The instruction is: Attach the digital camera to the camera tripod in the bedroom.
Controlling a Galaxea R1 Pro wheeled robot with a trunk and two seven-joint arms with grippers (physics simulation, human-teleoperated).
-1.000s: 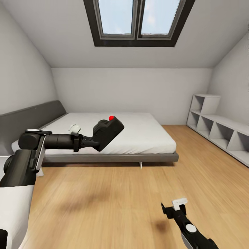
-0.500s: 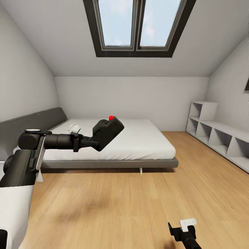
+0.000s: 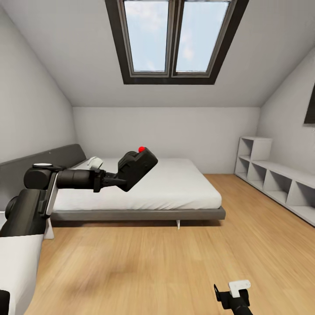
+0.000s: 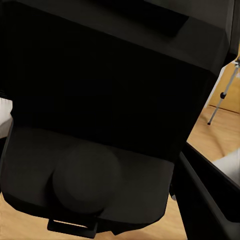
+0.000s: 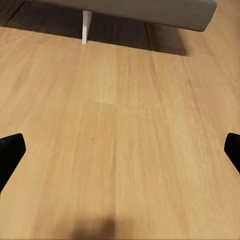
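Left gripper (image 3: 114, 180) out level over the floor in front of the bed (image 3: 175, 188), jaws clamped on the digital camera (image 3: 137, 168), tilted, red button up. Tripod leg (image 4: 223, 94) glimpsed past the camera in the left wrist view. Right gripper (image 5: 120, 150) low, jaws spread wide, holding nothing, over wood floor (image 5: 130, 145)

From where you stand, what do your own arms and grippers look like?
My left arm is built of rounded matte-black segments, with a silvery disc on one joint and a white shell lower down. The left gripper is black, with a small white part just behind it. The right gripper is black too, topped by a white block, and its fingertips are dark and blunt.
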